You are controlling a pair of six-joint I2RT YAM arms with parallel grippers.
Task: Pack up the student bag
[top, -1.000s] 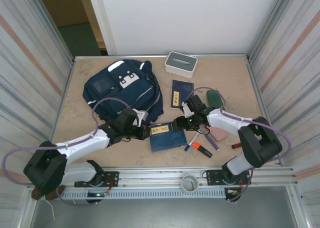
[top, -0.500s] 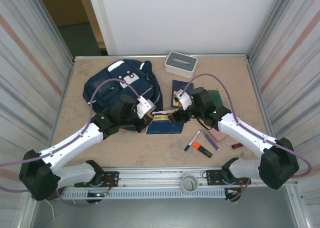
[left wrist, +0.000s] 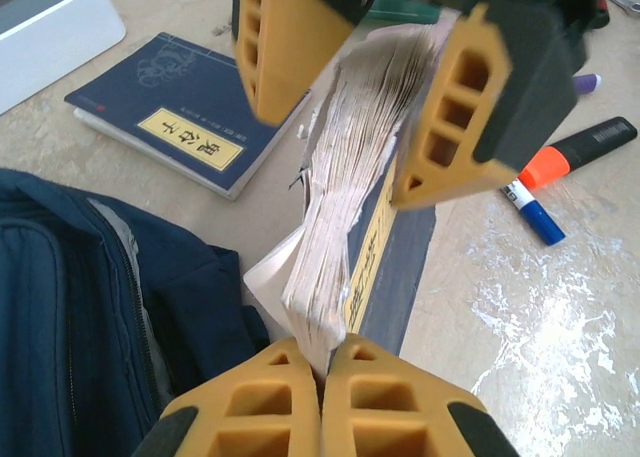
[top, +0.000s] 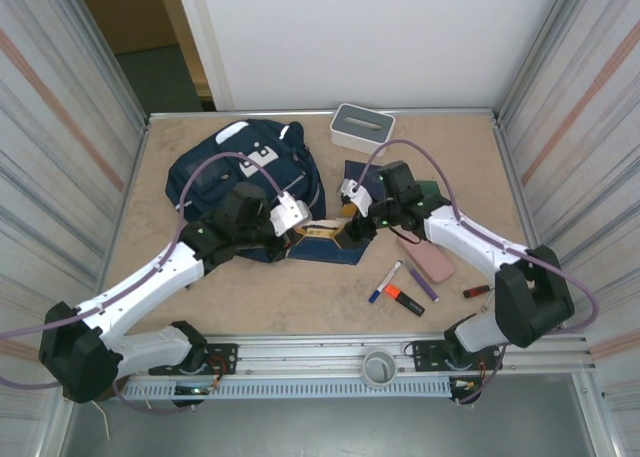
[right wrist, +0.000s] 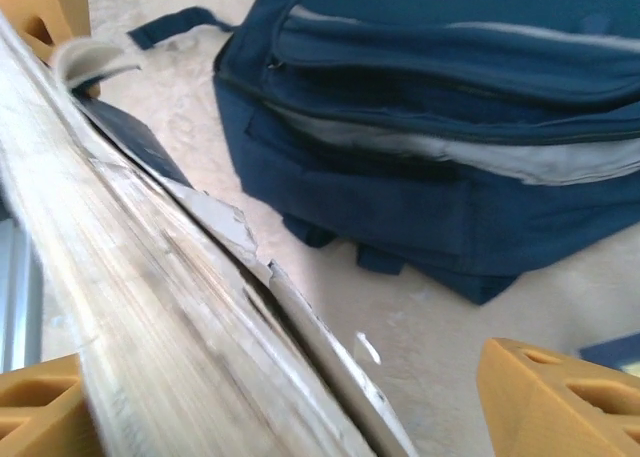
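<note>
The student bag lies flat on the surface, front pocket up, just left of the thick navy book. Its contents are hidden and its long axis is unclear. The left fingers are clamped on the book's page edge. The right fingers stand apart, straddling its pages.

overhead wide; wrists close, blurry, probably sharing book

The student bag, a large navy blue fabric backpack with white patches and thin reflective strips, lies flat in the upper left of the overhead frame, front pocket facing up. The right wrist view has it at upper right, a light grey strip showing along one zipped edge.
</note>
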